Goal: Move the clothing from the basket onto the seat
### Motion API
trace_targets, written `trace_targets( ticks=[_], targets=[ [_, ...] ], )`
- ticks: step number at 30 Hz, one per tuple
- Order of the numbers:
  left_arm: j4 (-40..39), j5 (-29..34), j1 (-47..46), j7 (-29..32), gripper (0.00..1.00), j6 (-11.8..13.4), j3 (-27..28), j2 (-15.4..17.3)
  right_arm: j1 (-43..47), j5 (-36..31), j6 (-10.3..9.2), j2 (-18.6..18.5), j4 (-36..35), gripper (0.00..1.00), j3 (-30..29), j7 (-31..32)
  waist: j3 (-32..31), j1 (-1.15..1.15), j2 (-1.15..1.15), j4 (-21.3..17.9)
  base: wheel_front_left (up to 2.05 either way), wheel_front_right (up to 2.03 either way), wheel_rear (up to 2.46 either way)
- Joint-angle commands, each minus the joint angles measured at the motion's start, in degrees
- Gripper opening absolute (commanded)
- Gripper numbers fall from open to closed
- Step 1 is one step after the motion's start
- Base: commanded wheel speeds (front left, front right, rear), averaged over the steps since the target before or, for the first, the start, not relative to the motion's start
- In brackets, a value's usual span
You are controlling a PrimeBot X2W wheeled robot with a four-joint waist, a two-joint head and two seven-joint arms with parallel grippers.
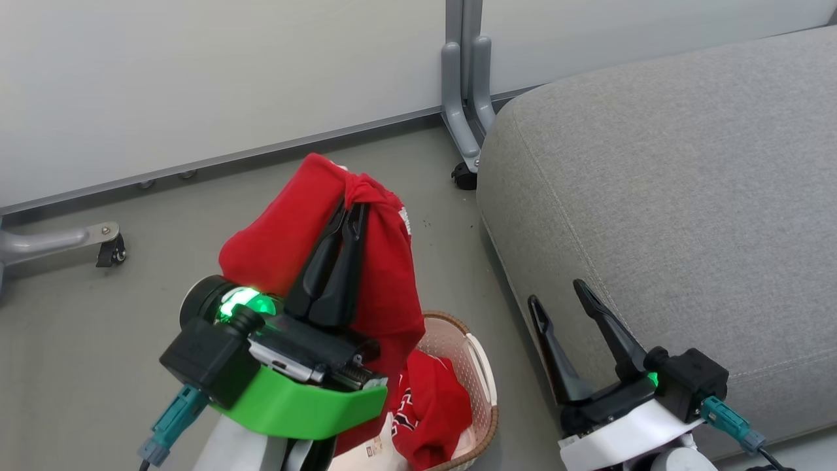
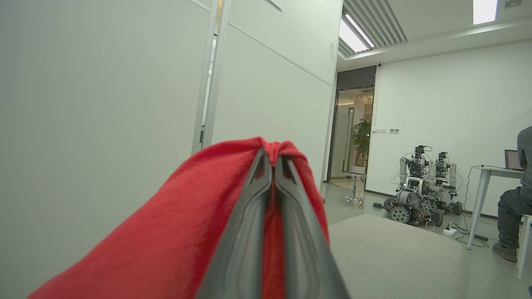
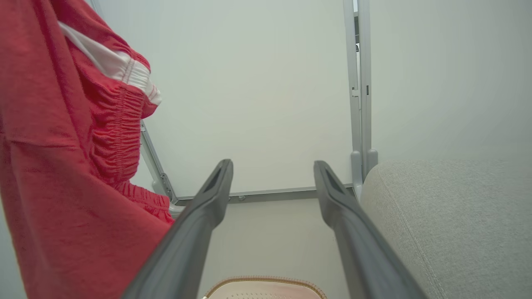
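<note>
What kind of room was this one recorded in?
Probably an office-style robotics lab: wheeled robots parked by the far wall, a desk with a laptop, and white partition panels on castor feet.

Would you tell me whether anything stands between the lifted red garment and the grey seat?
Nothing visible does: the garment hangs from the left claw above the basket, and bare floor separates it from the seat.
</note>
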Motion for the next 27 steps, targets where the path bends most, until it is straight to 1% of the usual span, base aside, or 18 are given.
trace_targets(
  ticks=[1,3,8,12,16,20,24,27],
  targets=[
    [0.1,-0.2,-1.1,0.0,0.00,-0.2,0.1,0.1,-0.9,0.9,0.00,-0.8,-0.8,1.00,1.1,-0.2,0.1,0.00,0.00,0.0,0.00,0.00,0.00],
    [0.3,-0.2,-1.1,0.0,0.00,-0.2,0.1,0.2,-1.5,2.2,0.00,-2.6,-1.9,1.00,3.9,-0.2,0.1,0.00,0.00,0.1,0.00,0.00,0.00],
    [0.6,-0.1,-1.4,0.0,0.00,-0.2,-0.4,0.2,-4.3,5.7,0.00,-8.6,-5.1,1.00,12.7,-0.2,0.2,0.00,0.00,0.3,0.00,0.00,0.00],
    [0.9,0.0,-1.5,0.0,0.00,-0.3,-0.8,0.2,-7.1,7.6,0.00,-12.2,-6.6,1.00,18.0,-0.2,0.3,0.00,0.00,0.6,0.00,0.00,0.00],
    [1.0,-0.1,-1.7,0.0,0.00,-0.3,-1.5,0.2,-10.0,8.6,0.00,-14.1,-6.7,1.00,22.3,-0.2,0.4,0.00,0.00,1.0,0.00,0.00,0.00],
    [1.4,-0.2,-2.0,0.0,0.00,-0.3,-2.5,0.1,-12.6,9.3,0.00,-15.2,-6.1,1.00,26.0,-0.2,0.4,0.00,0.00,1.5,0.00,0.00,0.00],
    [1.8,-0.3,-2.3,0.0,0.00,-0.3,-2.9,0.2,-14.1,10.2,0.00,-15.6,-6.4,1.00,28.4,-0.2,0.3,0.00,0.00,1.9,0.00,0.00,0.00],
    [2.2,0.1,-2.3,0.0,0.00,-0.3,-2.6,0.2,-14.6,10.7,0.00,-15.7,-6.8,1.00,29.2,-0.2,0.3,0.00,0.00,2.2,0.00,0.00,0.00]
  ],
)
